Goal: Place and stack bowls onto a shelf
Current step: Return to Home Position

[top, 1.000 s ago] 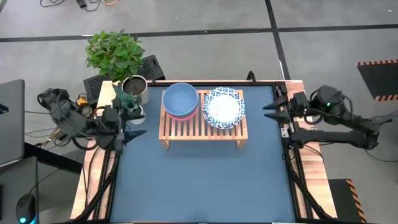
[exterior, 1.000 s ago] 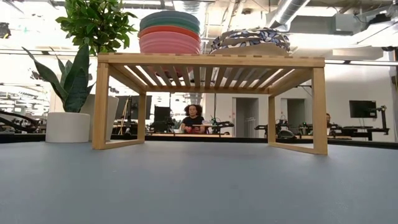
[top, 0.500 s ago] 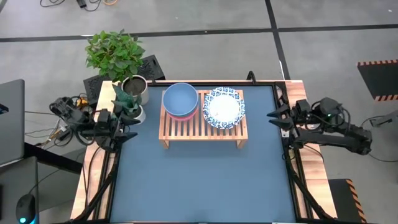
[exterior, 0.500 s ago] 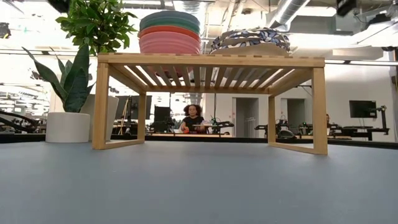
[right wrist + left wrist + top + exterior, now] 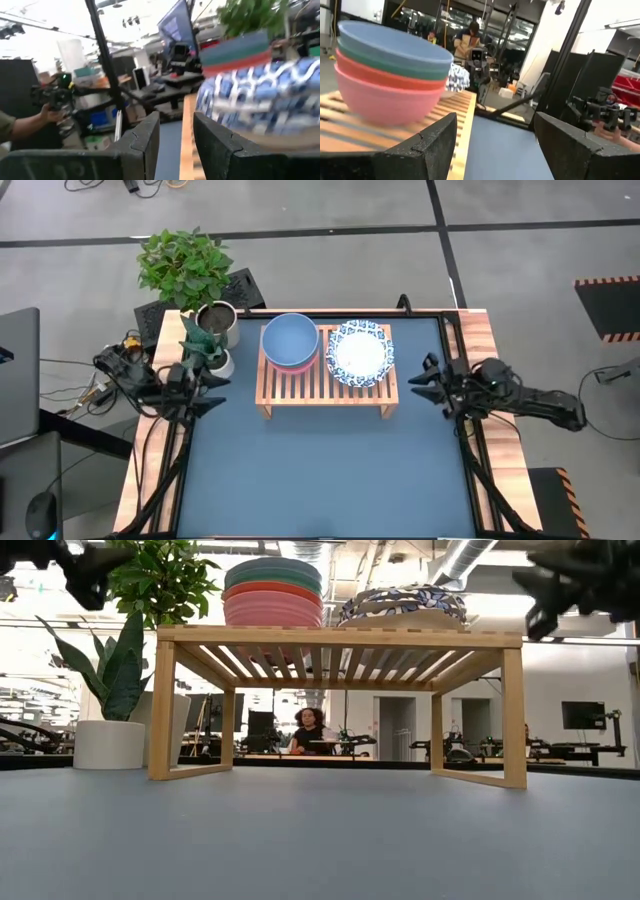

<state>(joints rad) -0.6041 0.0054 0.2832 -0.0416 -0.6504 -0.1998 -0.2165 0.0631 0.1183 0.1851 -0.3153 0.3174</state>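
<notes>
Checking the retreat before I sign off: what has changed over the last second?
The right gripper, open, moved inward over the right edge of the table; the left gripper, open, hardly shifted. Both have dropped into the low view's top corners. Nothing was gripped or released. The colored bowls, the patterned bowls and the shelf stayed put.

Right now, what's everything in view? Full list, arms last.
Light-wood slatted shelf: one, far middle of the dark blue table.
Plain round bowls: one stack, blue over green, red, pink; shelf's left-arm side.
White bowls with blue patterned rims: one stack, count hidden; shelf's right-arm side.
Leafy green plant, metal pot, spiky plant in white pot: one each, far left corner.
People: several, around the room.
Left gripper: dark, open, left table edge.
Right gripper: dark, open, right table edge.
</notes>
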